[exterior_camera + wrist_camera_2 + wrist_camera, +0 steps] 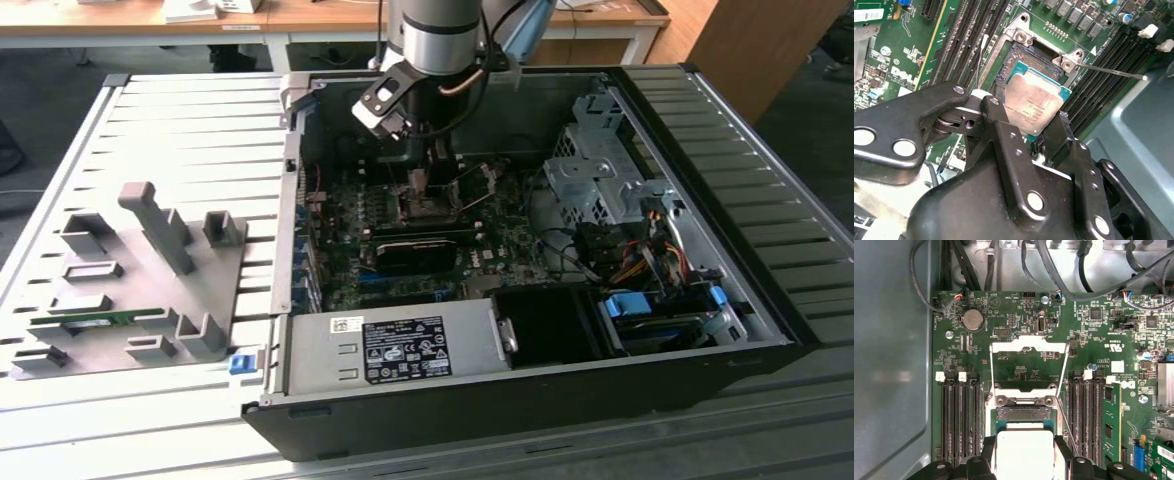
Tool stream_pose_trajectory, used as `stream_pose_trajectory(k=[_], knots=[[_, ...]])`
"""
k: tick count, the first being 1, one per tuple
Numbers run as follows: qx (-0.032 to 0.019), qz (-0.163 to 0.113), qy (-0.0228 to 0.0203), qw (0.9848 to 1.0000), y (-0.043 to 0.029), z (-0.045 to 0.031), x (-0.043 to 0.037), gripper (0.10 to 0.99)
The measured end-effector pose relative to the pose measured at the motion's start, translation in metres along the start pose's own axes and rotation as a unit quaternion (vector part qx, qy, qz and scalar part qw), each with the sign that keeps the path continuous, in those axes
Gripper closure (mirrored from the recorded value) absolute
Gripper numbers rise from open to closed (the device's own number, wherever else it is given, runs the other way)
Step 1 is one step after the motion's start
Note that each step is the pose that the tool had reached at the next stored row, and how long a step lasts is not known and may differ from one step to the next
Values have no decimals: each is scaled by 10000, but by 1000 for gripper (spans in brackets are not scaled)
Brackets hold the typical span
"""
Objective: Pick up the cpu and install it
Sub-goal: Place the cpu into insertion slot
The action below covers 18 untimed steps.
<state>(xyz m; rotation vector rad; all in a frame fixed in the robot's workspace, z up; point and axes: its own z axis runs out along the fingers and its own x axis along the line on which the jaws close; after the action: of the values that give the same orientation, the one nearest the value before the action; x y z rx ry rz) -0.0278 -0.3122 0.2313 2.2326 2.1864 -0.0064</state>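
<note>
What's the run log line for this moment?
pincer: shut on cpu | cpu: over open motherboard socket, seating unclear | load plate: open

Clad in silver-grey along the round arm segment [438, 35], with a pale blue cap [534, 22] on the exterior view's right, a thin dark cable [502, 62] looped at the wrist and a black-and-white camera block [380, 105] bolted on; matte black at the gripper [1026, 117], built of jointed bars, studded with round silver screws [1035, 201]
</note>
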Motion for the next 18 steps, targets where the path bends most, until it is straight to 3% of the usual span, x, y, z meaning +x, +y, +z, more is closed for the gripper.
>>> stream_pose_trajectory(k=[18], knots=[[0, 1, 0, 10000, 1, -140, -2, 545]])
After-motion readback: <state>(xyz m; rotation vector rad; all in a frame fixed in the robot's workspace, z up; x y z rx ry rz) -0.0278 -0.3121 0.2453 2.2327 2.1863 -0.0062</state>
